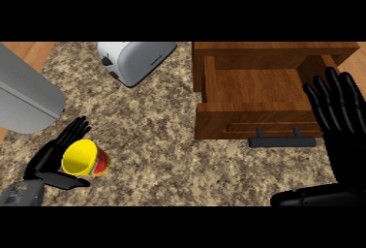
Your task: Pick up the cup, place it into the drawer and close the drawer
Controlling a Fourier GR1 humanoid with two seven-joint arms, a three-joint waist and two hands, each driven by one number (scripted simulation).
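left hand (44, 162): lower left, palm turned inward, fingers along cup's left side, thumb under its near side, cup between, not yet held | cup (80, 157): yellow inside, red outside, upright, on surface (164, 145), well apart from drawer (250, 121) | drawer: open | right hand (340, 114): right edge, fingers straight up, holding nothing

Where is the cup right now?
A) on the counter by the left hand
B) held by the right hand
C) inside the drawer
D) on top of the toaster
A: the left hand is open beside the cup at lower left, well apart from the open drawer.
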